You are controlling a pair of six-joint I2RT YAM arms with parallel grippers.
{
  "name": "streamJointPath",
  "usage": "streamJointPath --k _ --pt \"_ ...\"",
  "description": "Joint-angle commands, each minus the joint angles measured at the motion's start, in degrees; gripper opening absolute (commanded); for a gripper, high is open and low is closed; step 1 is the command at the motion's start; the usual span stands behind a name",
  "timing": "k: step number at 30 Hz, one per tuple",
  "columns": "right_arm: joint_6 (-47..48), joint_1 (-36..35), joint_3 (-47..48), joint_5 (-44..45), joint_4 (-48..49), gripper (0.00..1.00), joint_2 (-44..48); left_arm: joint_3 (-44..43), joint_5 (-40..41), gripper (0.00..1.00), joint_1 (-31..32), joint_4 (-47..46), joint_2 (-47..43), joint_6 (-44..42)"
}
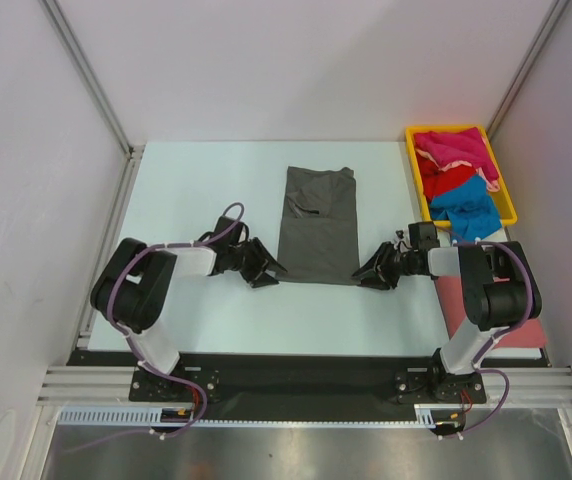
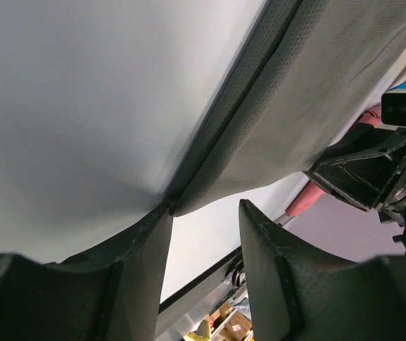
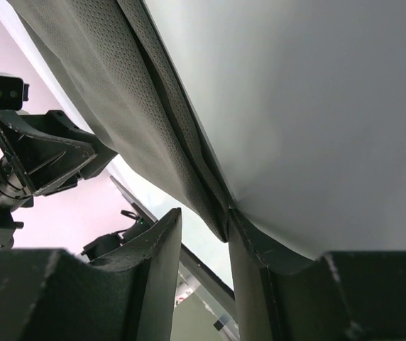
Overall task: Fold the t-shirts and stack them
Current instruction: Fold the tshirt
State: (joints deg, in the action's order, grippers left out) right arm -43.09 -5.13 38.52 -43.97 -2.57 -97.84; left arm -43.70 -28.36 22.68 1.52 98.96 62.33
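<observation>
White walls (image 1: 266, 70) close in a pale table (image 1: 206, 190). At its middle lies the dark grey t-shirt (image 1: 318, 225), folded into a strip (long axis running near to far). The left gripper (image 1: 266, 272) and right gripper (image 1: 371, 275) flank its near corners, jaws parted, nothing clamped. Bright t-shirts (image 1: 461, 185) fill the yellow tray (image 1: 414, 175) at far right.

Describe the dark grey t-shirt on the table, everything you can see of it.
The dark grey t-shirt lies flat in the middle of the white table, folded lengthwise into a tall narrow rectangle with stacked layers showing along its edges. The cloth looks like a fine, pin-holed knit with a few creases. The left gripper and right gripper sit at its two near corners, fingers against the hem; a firm grip cannot be confirmed.
</observation>
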Motion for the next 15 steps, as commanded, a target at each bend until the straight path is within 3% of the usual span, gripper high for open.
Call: streamJointPath --k 1,5,15 --pt "1.3 0.2 1.0 4.7 0.0 0.38 -1.1 2.0 7.6 0.5 -0.2 2.6 4.0 -0.2" --pt "1.7 0.2 0.9 4.8 -0.2 0.38 -1.5 1.3 8.4 0.41 -0.2 3.4 4.4 0.0" --pt "-0.3 0.1 0.2 6.3 1.2 0.41 -2.4 2.2 10.3 0.44 -0.3 5.6 3.7 1.0"
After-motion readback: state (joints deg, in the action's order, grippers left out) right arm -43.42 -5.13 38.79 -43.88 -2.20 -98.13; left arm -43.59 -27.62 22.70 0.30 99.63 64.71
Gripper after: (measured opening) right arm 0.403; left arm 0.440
